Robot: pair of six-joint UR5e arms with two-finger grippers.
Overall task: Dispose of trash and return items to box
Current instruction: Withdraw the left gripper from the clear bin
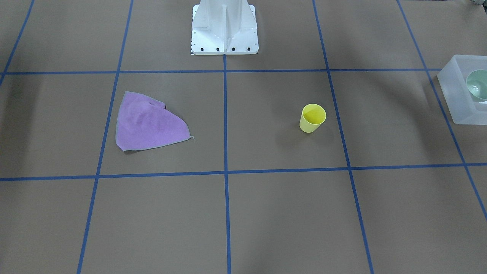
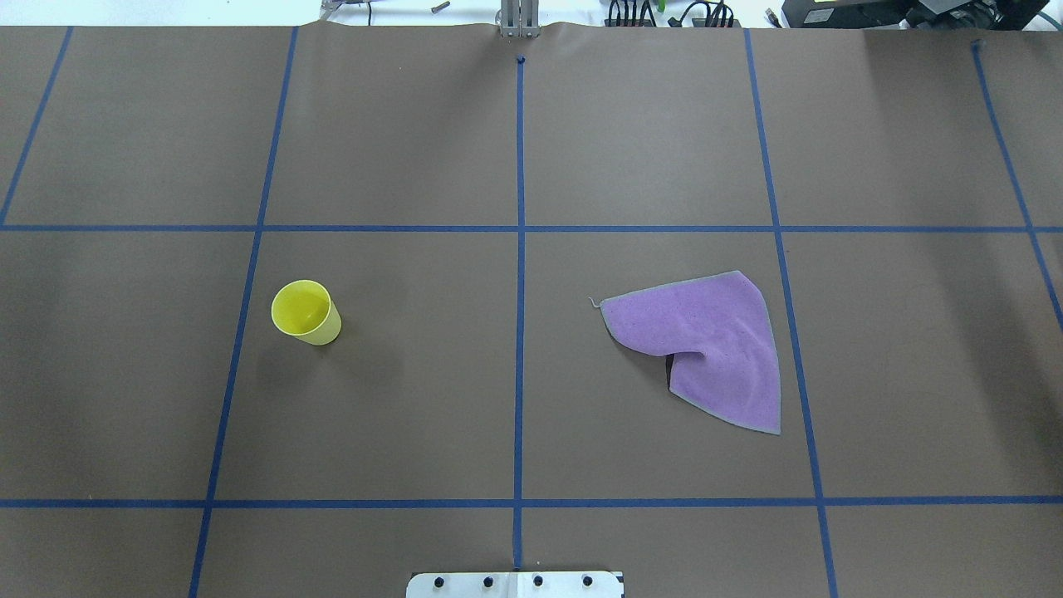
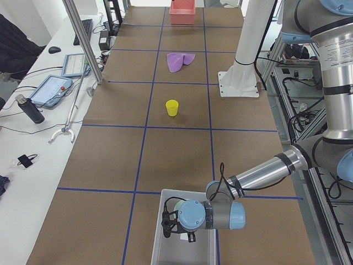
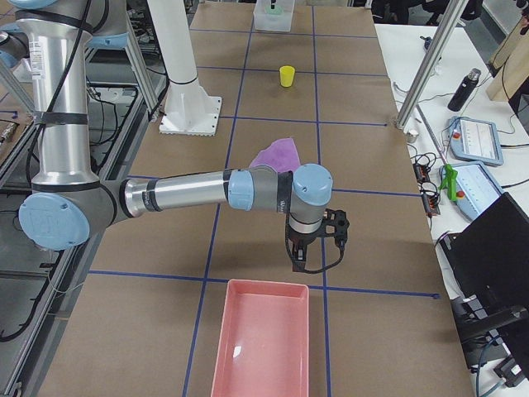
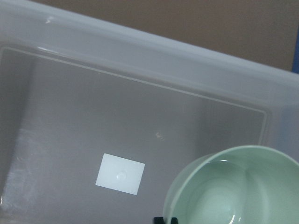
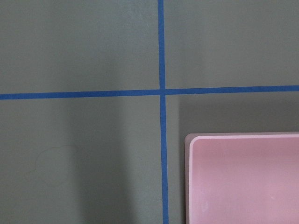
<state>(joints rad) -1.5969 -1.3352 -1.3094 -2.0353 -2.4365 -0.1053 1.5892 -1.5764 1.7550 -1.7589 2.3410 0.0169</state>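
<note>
Fingers of our left gripper (image 3: pixel 176 229) hang over the box (image 1: pixel 456 102) at the far left end, where they still hold the bowl (image 1: pixel 477 84) by its rim. They are nearly closed, unlike the spread ones of the right gripper (image 4: pixel 310 244), poised by the pink tray (image 4: pixel 260 339). Our cup (image 1: pixel 312 118) stands upright left of centre, likely next; the cloth (image 1: pixel 148 123) lies to the right.

Light: bright, even, from above.
Shadows: soft, faint beside the cup (image 1: pixel 312 118) on the counter (image 1: pixel 266 213).
Focus: left wrist view soft.
</note>
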